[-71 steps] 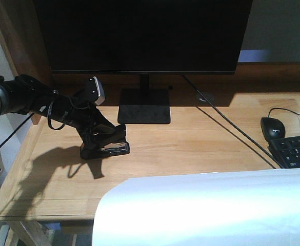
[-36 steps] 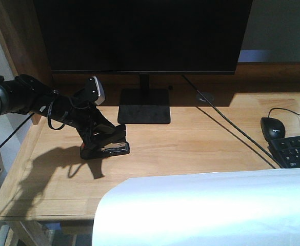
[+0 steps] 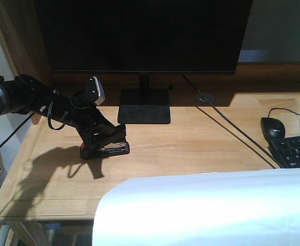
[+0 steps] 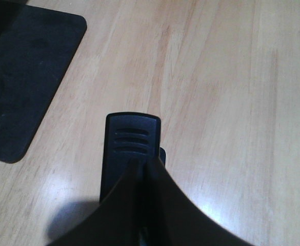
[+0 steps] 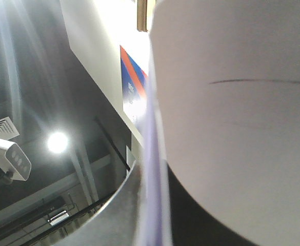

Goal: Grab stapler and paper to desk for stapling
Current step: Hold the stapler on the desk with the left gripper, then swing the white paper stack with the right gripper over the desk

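This is an office workstation. A broad wooden desk [image 3: 191, 143] carries a large dark monitor [image 3: 144, 33] on a flat black stand [image 3: 144, 106] at twelve o'clock, with a black mouse [image 3: 273, 126] and keyboard [image 3: 296, 151] at three o'clock. The right wrist view looks up at a ceiling vent [image 5: 1, 128], a round lamp [image 5: 57, 142] and a wall poster [image 5: 134, 87].

Before you, light grained wooden desk [image 3: 191, 143], bearing black square monitor base [image 3: 144, 106], black mouse [image 3: 273, 127], black keyboard [image 3: 296, 150], small black stapler [image 3: 114, 148].

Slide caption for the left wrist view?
Left gripper clamps small black stapler on light wooden desk, flat black monitor base nearby.
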